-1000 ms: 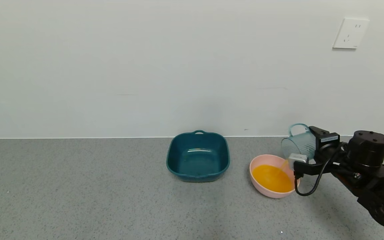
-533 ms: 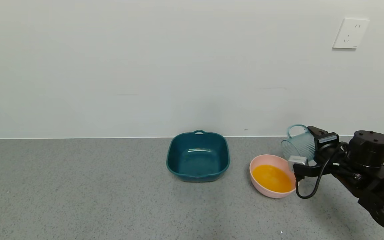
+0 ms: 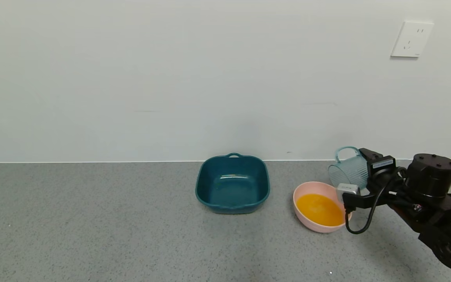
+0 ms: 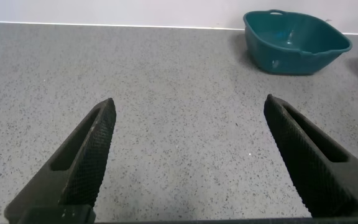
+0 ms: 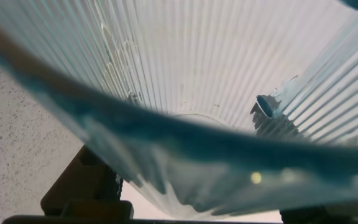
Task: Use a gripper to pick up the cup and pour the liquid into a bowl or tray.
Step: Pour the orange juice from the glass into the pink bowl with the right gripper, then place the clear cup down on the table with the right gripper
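Observation:
My right gripper (image 3: 360,176) is shut on the ribbed blue-grey cup (image 3: 349,170). It holds the cup tipped on its side, mouth toward the pink bowl (image 3: 300,192), just above the bowl's far right rim. The bowl holds orange liquid (image 3: 319,209). No stream runs from the cup. In the right wrist view the ribbed cup wall (image 5: 185,81) fills the picture between the fingers (image 5: 82,180). My left gripper (image 4: 188,115) is open over bare counter, out of the head view.
A dark teal square tray (image 3: 232,183) stands empty left of the bowl, near the wall; it also shows in the left wrist view (image 4: 294,42). The grey speckled counter (image 3: 92,227) ends at the white wall behind. A wall socket (image 3: 411,39) sits high right.
A thin orange stream ran from the cup into the bowl one second ago; it has stopped. The cup and right gripper have shifted slightly left.

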Controlling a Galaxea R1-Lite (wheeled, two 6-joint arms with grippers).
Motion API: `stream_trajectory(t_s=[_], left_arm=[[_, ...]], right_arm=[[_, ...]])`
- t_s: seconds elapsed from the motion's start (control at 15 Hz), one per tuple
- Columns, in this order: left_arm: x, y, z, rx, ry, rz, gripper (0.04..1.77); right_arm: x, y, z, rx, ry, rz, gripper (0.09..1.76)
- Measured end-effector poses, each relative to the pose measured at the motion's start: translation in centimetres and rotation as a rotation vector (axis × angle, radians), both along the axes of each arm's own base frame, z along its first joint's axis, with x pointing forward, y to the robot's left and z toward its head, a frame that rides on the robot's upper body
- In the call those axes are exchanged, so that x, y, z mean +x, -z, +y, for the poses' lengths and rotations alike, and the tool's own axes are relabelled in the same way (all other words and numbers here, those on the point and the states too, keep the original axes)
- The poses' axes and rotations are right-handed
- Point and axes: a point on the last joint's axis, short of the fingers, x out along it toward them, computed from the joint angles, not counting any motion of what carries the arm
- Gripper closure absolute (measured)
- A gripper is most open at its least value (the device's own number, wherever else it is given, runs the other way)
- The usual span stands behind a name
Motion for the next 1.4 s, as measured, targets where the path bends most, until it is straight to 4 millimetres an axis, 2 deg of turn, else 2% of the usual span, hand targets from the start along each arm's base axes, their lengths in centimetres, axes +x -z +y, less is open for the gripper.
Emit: stream_trajectory(t_s=[0.2,0.4,0.73,1.13,1.4], left_arm=[[0.0,0.0,0.0,0.0,0.0,0.0,0.09],[0.0,0.0,0.0,0.0,0.0,0.0,0.09],[0.0,0.0,0.0,0.0,0.0,0.0,0.09],[0.0,0.0,0.0,0.0,0.0,0.0,0.09],[0.0,0.0,0.0,-0.001,0.0,0.0,0.09]], right_arm=[[0.0,0.0,0.1,0.012,0.023,-0.003,0.52],[-0.3,0.2,0.3,0.101,0.05,-0.002,0.52],[-1.4,1.4,0.9,0.397,0.133,0.015,0.52],[-3.2,2.8,0.6,0.817,0.203,-0.009,0.52],[-3.0,3.7,0.7,1.105,0.207,-0.093,0.52]])
